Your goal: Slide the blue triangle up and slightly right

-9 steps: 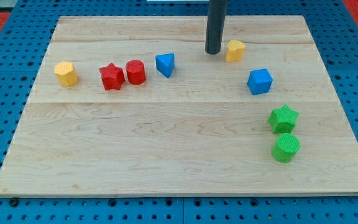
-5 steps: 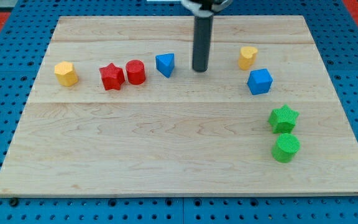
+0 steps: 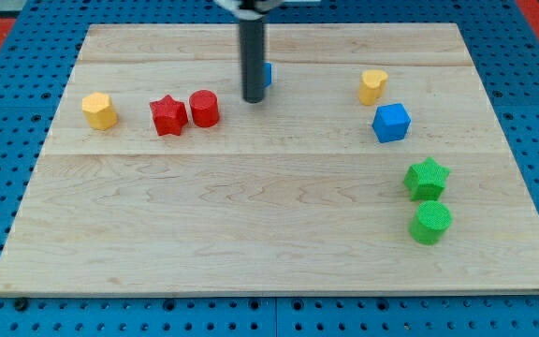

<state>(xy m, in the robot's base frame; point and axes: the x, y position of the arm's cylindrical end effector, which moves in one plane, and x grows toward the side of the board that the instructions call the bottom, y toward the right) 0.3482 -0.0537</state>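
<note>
We see my tip (image 3: 254, 99) resting on the wooden board (image 3: 251, 225), just right of the red cylinder (image 3: 204, 109). The blue triangle (image 3: 267, 75) sits mostly hidden behind the rod, only a sliver showing at its right edge, above the tip.

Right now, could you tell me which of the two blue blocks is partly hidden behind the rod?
The blue triangle, only a sliver showing just past my tip. The blue cube sits fully visible far toward the view's right.
</note>
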